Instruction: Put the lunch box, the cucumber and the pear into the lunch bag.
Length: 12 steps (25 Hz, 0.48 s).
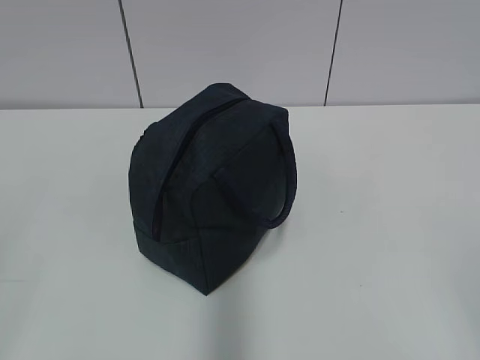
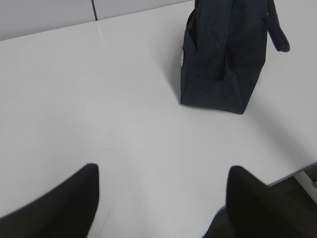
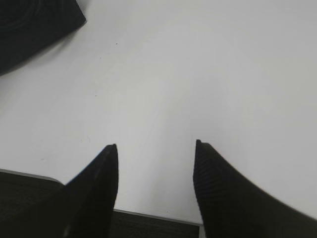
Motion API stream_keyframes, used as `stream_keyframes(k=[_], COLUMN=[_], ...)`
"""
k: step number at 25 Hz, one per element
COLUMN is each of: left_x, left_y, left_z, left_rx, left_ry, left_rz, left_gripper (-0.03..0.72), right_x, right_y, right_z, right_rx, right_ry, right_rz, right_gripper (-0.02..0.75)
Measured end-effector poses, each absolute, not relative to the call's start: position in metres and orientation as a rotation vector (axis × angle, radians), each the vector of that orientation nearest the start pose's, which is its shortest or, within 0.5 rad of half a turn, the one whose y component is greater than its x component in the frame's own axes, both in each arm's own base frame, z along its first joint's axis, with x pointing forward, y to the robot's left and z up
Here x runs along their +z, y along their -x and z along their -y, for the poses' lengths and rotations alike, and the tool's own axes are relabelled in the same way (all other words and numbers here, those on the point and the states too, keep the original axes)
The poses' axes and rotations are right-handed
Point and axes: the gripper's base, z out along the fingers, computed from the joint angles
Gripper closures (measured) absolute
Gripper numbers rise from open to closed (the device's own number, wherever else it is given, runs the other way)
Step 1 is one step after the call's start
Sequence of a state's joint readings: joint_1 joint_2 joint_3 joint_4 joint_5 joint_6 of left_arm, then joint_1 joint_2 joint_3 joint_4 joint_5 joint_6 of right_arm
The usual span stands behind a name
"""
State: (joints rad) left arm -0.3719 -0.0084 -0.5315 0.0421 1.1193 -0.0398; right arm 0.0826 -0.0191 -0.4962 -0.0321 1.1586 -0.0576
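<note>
While zipped, lunch bag (image 1: pixel 206 191) hides its contents.

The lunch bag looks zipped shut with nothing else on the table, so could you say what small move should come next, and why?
Probably withdraw: the lunch bag stands closed, no food shows outside it, and left gripper and right gripper hang open and empty.

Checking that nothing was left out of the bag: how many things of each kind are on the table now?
Lunch bag, zipped shut: 1
Lunch box in view: 0
Cucumber in view: 0
Pear in view: 0
Total: 1
</note>
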Motion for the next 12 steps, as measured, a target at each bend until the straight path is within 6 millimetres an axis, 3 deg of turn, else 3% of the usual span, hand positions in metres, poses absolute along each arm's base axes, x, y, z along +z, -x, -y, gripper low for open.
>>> stream_keyframes(k=[12], left_x=[0.2813], left_y=[0.0106], left_z=[-0.0072], left_rx=[-0.174], left_ry=[-0.29], left_rz=[-2.046], left_gripper=[0.239], right_x=[0.2685], right_y=[0.0114], right_z=[0.0036], right_rx=[-0.024], right_ry=[0.145], right_rz=[-2.12], right_gripper=[0.346])
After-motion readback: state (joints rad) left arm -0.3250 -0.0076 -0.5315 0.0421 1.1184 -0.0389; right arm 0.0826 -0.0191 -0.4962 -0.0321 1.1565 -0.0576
